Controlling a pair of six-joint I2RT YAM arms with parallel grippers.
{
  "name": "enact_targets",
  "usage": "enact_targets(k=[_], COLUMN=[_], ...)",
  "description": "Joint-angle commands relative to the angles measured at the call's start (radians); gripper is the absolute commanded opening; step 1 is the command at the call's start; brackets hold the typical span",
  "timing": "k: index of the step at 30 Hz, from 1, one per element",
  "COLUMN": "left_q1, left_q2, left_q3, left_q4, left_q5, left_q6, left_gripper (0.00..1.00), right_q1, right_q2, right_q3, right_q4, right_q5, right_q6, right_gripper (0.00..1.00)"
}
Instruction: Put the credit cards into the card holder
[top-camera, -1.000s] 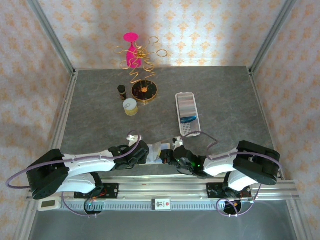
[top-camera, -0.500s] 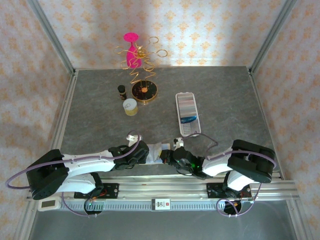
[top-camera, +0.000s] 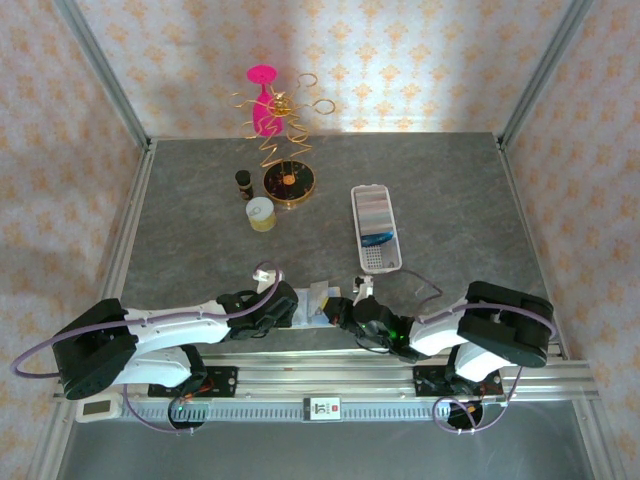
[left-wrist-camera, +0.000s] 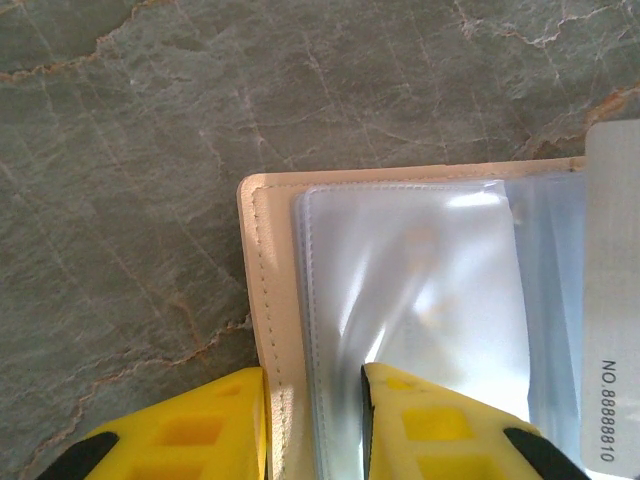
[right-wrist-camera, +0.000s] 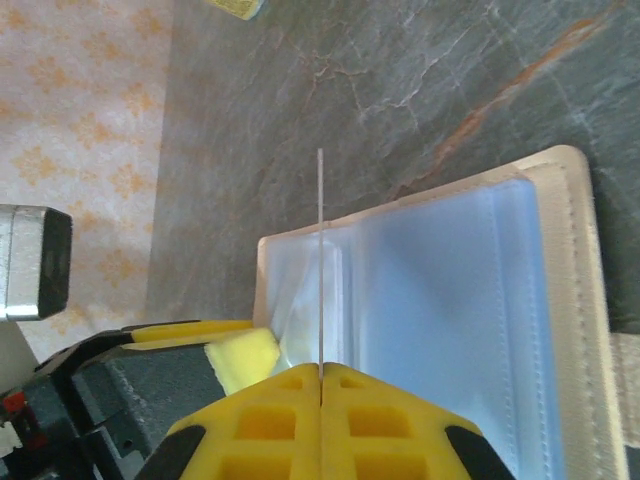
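Observation:
My right gripper (right-wrist-camera: 320, 372) is shut on a thin credit card (right-wrist-camera: 320, 250) that I see edge-on, standing upright over the open beige wallet (right-wrist-camera: 560, 300) with clear sleeves. My left gripper (left-wrist-camera: 313, 420) is part open over the wallet's stitched edge (left-wrist-camera: 265, 300) and a clear sleeve, one finger on each side. In the top view both grippers meet at the wallet (top-camera: 318, 298) by the near table edge, the left (top-camera: 298, 306) and the right (top-camera: 338, 312). A long white tray lies farther back on the right with a blue card (top-camera: 379, 238) in it.
The pale card in my right gripper is printed with a number (left-wrist-camera: 612, 300). At the back left stand a gold spiral stand with a pink glass (top-camera: 264, 100), a small dark bottle (top-camera: 242, 181) and a pale jar (top-camera: 261, 213).
The right arm has shifted a little, its forearm sinking toward the near edge while the gripper stays at the wallet. The left arm has not moved.

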Motion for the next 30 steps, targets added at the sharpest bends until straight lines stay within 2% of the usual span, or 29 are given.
enact_targets(k=[1, 10, 15, 19, 30], left_q1=[-0.004, -0.003, -0.004, -0.004, -0.003], left_q2=[0.007, -0.001, 0.001, -0.002, -0.012], left_q3=[-0.026, -0.032, -0.038, -0.043, -0.062], left_q4=[-0.027, -0.026, -0.021, -0.019, 0.027], left_q5=[0.011, 0.009, 0.010, 0.008, 0.047], left_q6=[-0.015, -0.016, -0.019, -0.021, -0.040], left_gripper=[0.27, 0.26, 0.26, 0.26, 0.27], right_q1=[0.009, 0.011, 0.036, 0.069, 0.071], right_q2=[0.040, 0.129, 0.120, 0.132, 0.187], right_q3=[0.016, 0.038, 0.033, 0.024, 0.065], right_q4=[0.076, 0.134, 0.080, 0.049, 0.082], right_q5=[0.025, -0.031, -0.056, -0.057, -0.052], right_q6=[0.007, 0.026, 0.043, 0.079, 0.095], right_gripper=[0.00, 0.00, 0.00, 0.00, 0.00])
